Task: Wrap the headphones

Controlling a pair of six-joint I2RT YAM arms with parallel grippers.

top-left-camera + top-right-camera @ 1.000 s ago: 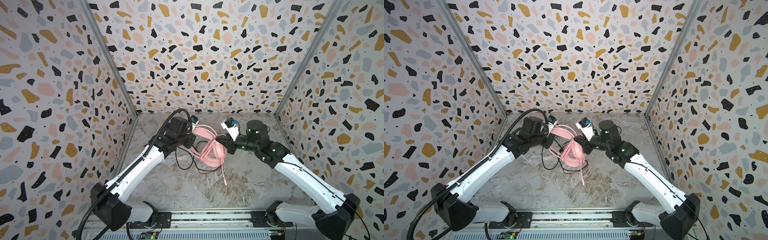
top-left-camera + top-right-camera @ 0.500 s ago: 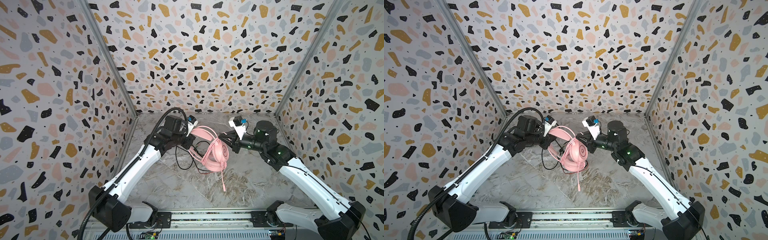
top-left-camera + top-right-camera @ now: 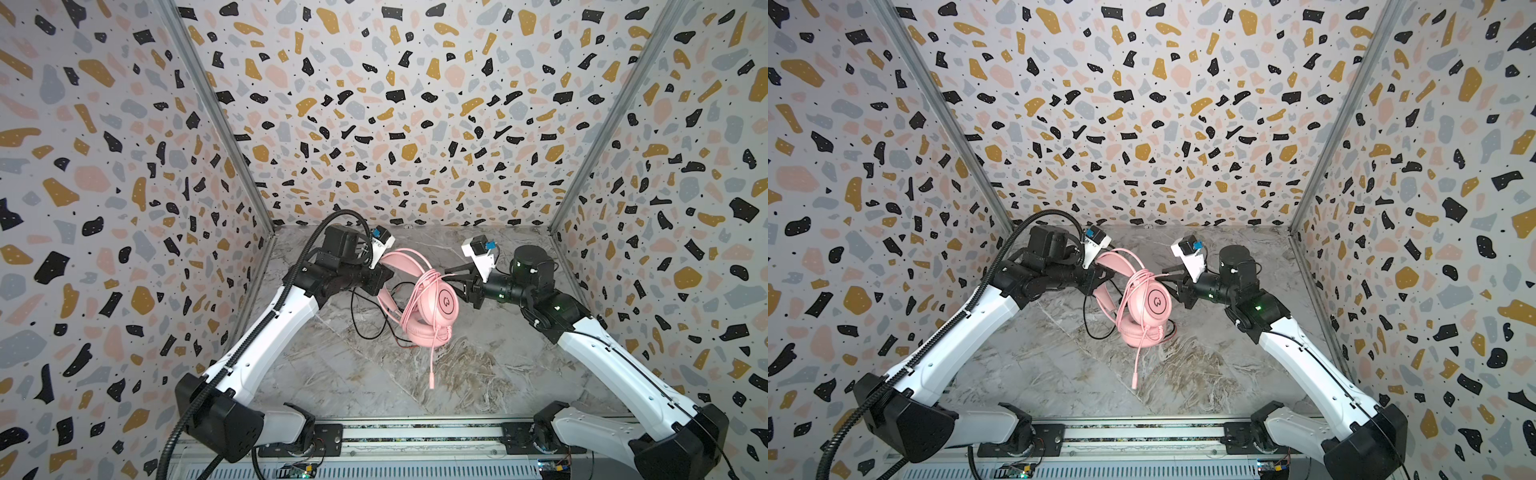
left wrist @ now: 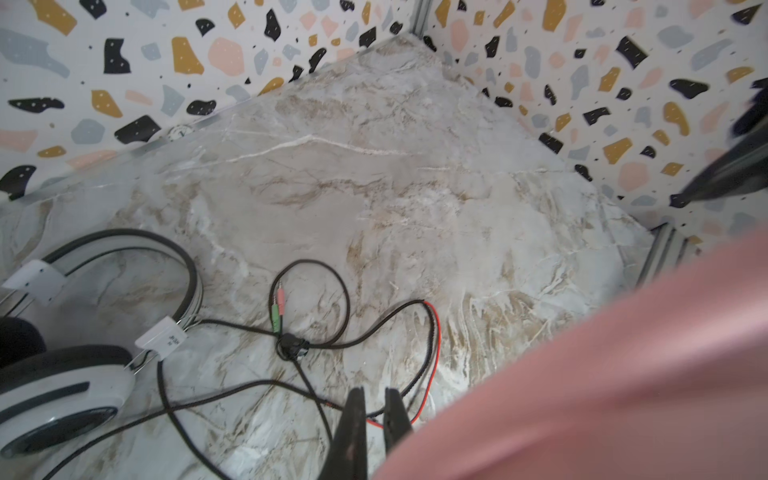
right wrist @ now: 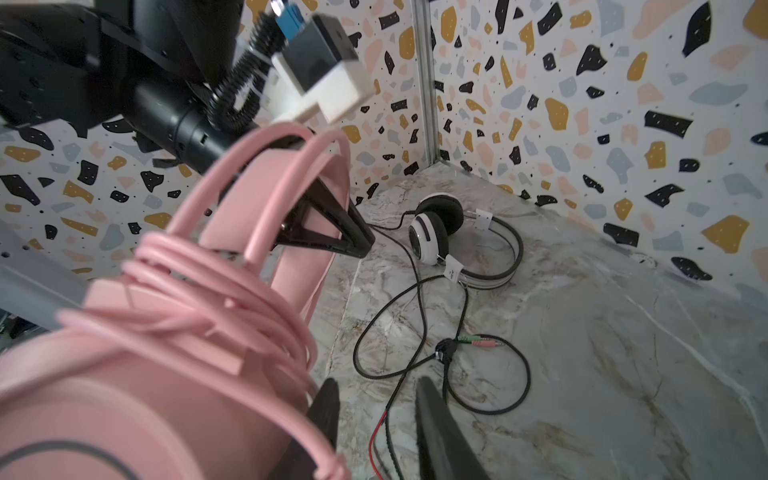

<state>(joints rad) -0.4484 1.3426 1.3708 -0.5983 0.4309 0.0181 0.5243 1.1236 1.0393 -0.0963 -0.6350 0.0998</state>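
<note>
The pink headphones (image 3: 440, 301) (image 3: 1152, 301) hang above the marble floor with an earcup facing up. My left gripper (image 3: 384, 278) (image 4: 374, 395) is shut on their headband (image 5: 291, 199). The pink cable (image 5: 216, 299) is wound several times round the band above the earcup, and its plug end (image 3: 432, 380) dangles toward the floor. My right gripper (image 3: 455, 282) (image 5: 376, 395) is open just right of the earcup, a strand of the pink cable still between its fingers. The white headphones with black stripes (image 5: 432, 237) (image 4: 62, 386) lie on the floor, hidden behind my left arm in both top views.
The white headset's black cable (image 4: 345, 299) (image 3: 361, 320) sprawls in loops under the pink headset, with green and pink plugs (image 4: 276, 309) and a red wire (image 4: 434, 332). Terrazzo walls (image 3: 374, 124) close in three sides. The arms' base rail (image 3: 415, 434) runs along the front.
My right gripper has opened, let go of the pink cable and drawn back to the right. The cable's free end now hangs down. The left arm lifted and turned the headset.
</note>
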